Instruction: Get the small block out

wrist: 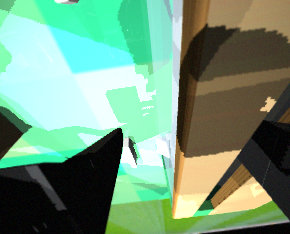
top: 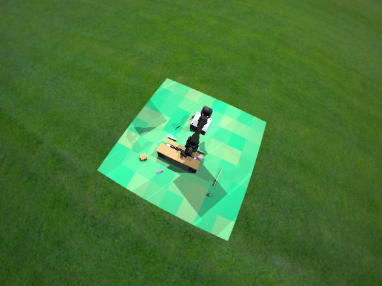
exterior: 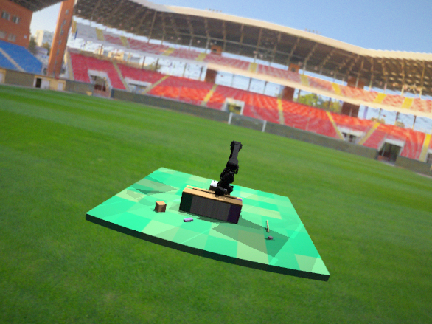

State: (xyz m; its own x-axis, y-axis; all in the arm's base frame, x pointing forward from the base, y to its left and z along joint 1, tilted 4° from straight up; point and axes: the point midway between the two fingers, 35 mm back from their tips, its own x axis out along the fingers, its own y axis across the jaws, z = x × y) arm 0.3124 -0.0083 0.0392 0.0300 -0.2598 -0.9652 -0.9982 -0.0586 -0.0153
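Note:
The box (top: 179, 157) has a tan top and dark sides and stands in the middle of the green table; it also shows in the exterior view (exterior: 211, 206). My gripper (top: 186, 152) (exterior: 222, 190) is open and empty, low over the box's top near its back edge and right half. In the wrist view the fingers (wrist: 170, 170) straddle the box's tan edge (wrist: 200, 125), one on each side. I cannot make out the block on the shelf. A small purple patch (top: 199, 159) shows at the box's right end.
An orange-brown cube (top: 143, 157) lies on the table left of the box. A small purple piece (top: 159, 171) lies in front of it. A thin tan stick (top: 217, 176) and a small dark piece (top: 209, 195) lie to the right. A short bar lies behind the box.

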